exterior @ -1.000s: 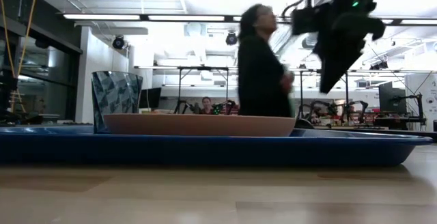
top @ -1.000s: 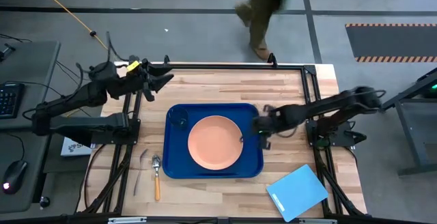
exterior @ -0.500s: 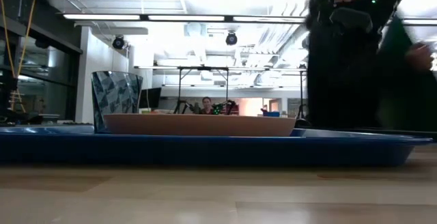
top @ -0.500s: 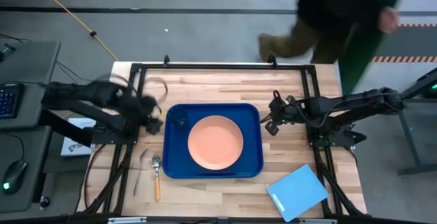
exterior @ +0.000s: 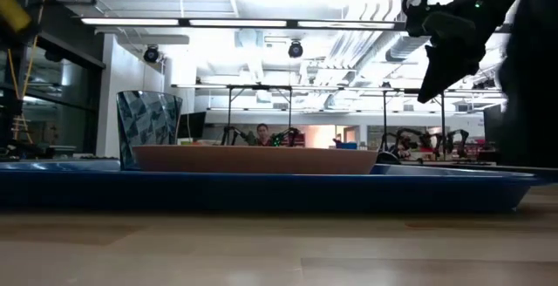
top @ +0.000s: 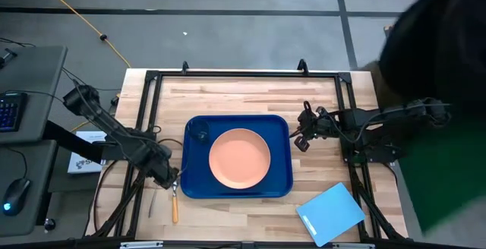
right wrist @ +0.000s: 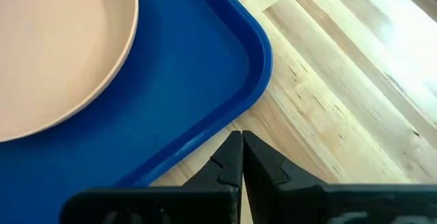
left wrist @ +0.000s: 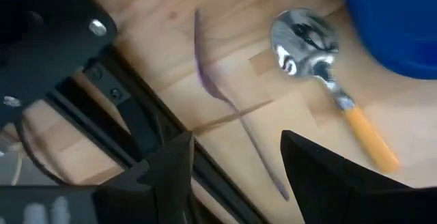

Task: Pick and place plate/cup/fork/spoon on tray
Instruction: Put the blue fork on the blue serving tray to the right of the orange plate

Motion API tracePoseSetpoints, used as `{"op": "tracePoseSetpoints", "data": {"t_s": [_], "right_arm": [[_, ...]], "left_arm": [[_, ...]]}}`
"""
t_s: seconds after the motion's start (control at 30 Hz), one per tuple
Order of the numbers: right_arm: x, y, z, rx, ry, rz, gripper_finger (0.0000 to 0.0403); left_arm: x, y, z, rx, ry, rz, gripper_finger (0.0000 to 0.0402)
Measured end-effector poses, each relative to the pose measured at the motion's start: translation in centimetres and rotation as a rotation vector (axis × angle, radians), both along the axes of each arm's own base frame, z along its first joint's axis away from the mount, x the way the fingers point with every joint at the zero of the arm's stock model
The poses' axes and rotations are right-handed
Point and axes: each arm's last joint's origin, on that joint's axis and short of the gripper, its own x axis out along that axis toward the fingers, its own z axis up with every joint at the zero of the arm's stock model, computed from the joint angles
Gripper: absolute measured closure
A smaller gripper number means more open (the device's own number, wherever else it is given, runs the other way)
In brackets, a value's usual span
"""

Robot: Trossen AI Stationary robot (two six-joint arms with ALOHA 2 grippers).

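Observation:
The salmon-pink plate [top: 239, 158] lies in the middle of the dark-blue tray [top: 281, 184]. The small dark cup [top: 200, 131] stands in the tray's far left corner. The fork [left wrist: 229, 104] and the orange-handled spoon [left wrist: 328, 80] lie side by side on the wood just left of the tray's near left corner. My left gripper [left wrist: 235, 183] is open above them, its fingers on either side of the fork's handle and clear of it; it also shows in the high view [top: 167, 179]. My right gripper [right wrist: 240, 157] is shut and empty, above the wood right of the tray's far right corner [right wrist: 256, 53].
A light-blue flat board [top: 330, 213] lies at the table's near right. A black frame rail [left wrist: 136, 115] runs beside the fork on the table's left. A person in dark clothes [top: 440, 89] stands at the table's right far side.
My left gripper has swung from the table's far left toward the near edge and come down over the fork and spoon. My right gripper has drawn back from the tray's right rim toward the table's right, then held still. A person has walked behind the table toward the right.

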Motion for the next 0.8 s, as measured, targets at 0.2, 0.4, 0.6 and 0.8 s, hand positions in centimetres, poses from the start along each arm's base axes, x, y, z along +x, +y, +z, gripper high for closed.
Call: {"op": "tracePoseSetpoints", "data": {"t_s": [0.2,0.4,0.6,0.8], "right_arm": [[0.0,0.0,0.0,0.007,-0.008,-0.009,0.0403],[0.1,0.0,0.1,0.005,-0.018,-0.012,0.0403],[0.3,0.0,0.2,-0.001,-0.037,-0.016,0.0403],[0.4,0.0,0.2,-0.002,-0.05,-0.017,0.0403]], "left_arm": [[-1.0,0.6,-3.4,0.026,0.031,0.069,0.019],[-1.6,1.2,-4.8,0.066,0.042,0.117,0.019],[-1.6,1.2,-5.9,0.043,0.011,0.136,0.019],[-2.1,1.6,-6.8,0.067,0.036,0.176,0.0198]]}}
